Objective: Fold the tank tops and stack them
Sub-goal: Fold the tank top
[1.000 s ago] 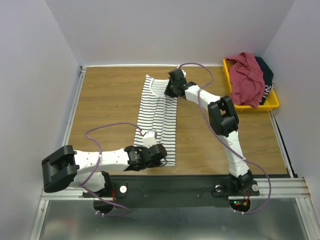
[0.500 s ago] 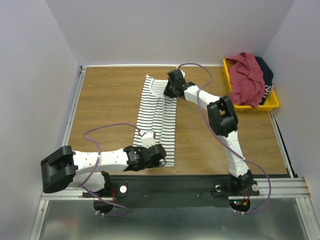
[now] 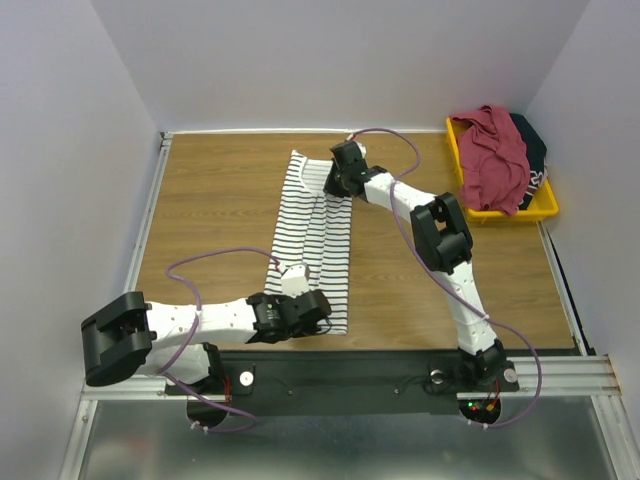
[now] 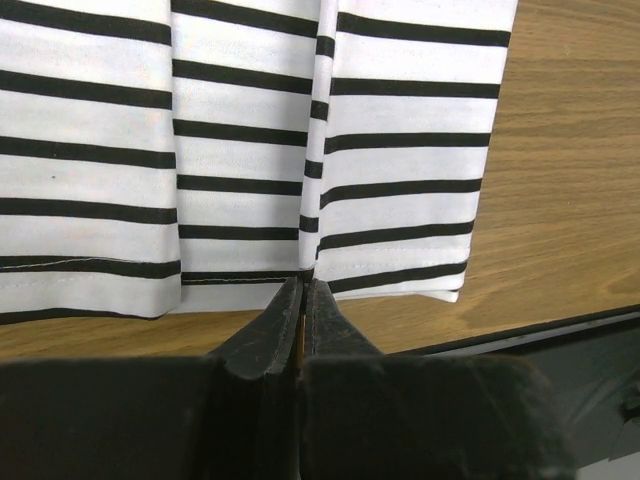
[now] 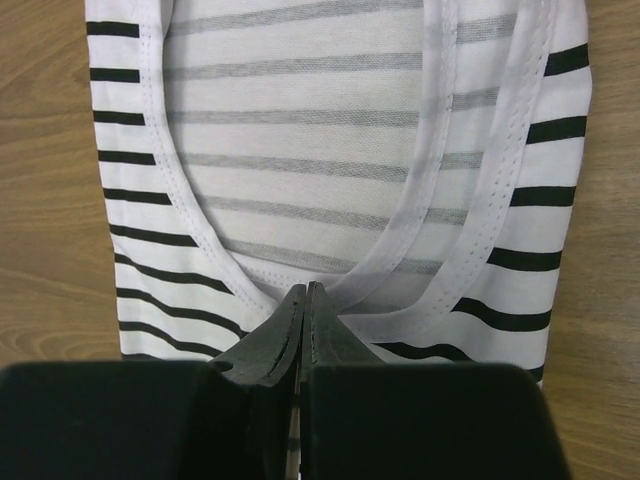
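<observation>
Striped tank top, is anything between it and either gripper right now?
Nothing visible. The left gripper is shut on the near hem of the striped tank top, the right gripper on its neckline; both touch cloth directly.

Striped top (image 3: 315,235) folded lengthwise, flat on table (image 3: 220,200), maroon top (image 3: 497,155) over dark top (image 3: 532,150), crumpled in bin (image 3: 500,214)

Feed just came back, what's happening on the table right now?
Both arms are on the striped tank top, which lies lengthwise on the table. The left gripper is closed on its near hem, the right gripper closed at the neckline at the far end. The maroon top and dark top sit in the yellow bin.
</observation>
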Available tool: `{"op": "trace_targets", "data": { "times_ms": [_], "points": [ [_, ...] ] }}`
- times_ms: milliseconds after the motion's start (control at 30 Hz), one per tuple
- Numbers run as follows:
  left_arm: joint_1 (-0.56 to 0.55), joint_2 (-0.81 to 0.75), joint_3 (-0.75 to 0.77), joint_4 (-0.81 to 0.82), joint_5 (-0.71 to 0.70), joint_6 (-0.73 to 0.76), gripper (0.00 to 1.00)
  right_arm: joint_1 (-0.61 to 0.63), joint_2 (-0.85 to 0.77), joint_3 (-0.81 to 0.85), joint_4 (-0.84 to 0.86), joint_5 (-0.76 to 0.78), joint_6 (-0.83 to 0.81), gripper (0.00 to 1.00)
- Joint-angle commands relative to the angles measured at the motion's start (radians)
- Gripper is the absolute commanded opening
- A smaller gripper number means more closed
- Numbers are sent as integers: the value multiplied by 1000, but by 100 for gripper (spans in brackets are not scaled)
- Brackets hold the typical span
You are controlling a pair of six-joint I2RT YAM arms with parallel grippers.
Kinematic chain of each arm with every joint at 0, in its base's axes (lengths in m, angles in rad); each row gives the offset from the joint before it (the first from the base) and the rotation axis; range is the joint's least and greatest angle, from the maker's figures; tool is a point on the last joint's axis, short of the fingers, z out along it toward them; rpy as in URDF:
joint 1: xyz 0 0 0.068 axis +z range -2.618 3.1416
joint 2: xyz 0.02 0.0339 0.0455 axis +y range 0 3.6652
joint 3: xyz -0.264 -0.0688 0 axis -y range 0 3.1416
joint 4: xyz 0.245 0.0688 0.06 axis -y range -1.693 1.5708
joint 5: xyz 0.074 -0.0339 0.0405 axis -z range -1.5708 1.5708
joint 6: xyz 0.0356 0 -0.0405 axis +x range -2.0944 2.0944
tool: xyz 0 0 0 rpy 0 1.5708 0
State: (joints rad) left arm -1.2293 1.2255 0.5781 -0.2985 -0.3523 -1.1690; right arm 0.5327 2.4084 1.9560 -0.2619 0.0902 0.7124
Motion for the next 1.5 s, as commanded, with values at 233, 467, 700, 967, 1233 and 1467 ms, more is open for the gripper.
{"op": "trace_targets", "data": {
  "times_ms": [233, 467, 700, 967, 1233, 1467],
  "points": [
    [-7, -15, -6, -11, -11, 2, 0, 10, 24, 61, 21, 5, 9, 9],
    [-7, -44, 37, -43, -25, 21, 33, 10, 21, 99, 21, -20, -4, 50],
    [28, -155, 250, -189, -128, 113, 50, 7, -66, 182, 20, 20, -70, 74],
    [335, -257, 367, -257, -111, 310, 50, -45, -253, 3, 16, 117, -110, 75],
    [684, -247, 275, -92, 96, 500, 47, -68, -379, -218, 20, 186, -120, 71],
    [695, -135, 234, 61, 340, 568, 36, -111, -232, -68, 16, 138, -159, 68]
  ]
}}
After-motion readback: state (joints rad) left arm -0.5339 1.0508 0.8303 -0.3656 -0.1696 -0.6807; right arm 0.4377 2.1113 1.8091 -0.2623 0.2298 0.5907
